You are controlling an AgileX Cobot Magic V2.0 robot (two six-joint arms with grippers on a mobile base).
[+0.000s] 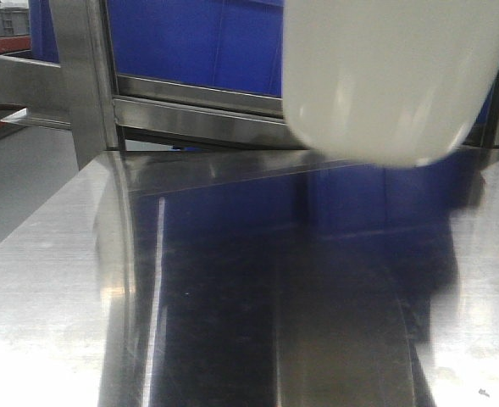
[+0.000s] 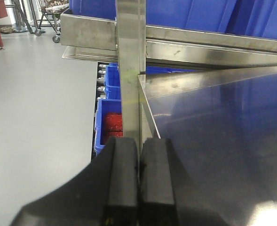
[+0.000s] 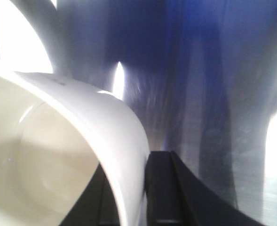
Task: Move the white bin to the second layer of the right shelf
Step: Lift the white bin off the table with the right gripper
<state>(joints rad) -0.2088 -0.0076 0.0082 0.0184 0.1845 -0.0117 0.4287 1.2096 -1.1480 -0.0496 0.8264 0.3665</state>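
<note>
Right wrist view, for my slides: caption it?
Right gripper shut on the white bin wall, steel table top blurred behind.

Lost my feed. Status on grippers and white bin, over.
Left gripper shut, empty. Right gripper shut on white bin rim. Bin raised, seemingly off steel table, short of rack. Blue crates on rack level behind it.

Polished steel table top point(image 1: 54, 280) fills the foreground, streaked with glare and blue reflections. A steel upright post point(image 1: 88, 76) stands at 11 o'clock in the front view, with large blue crates point(image 1: 190, 42) behind it at 12 o'clock. Smooth grey floor point(image 2: 39, 117) lies at 9 o'clock in the left wrist view. A small blue bin point(image 2: 111, 123) at low level holds red items, possibly parts. Wheeled metal frames point(image 2: 39, 19) stand far off at 11 o'clock.
</note>
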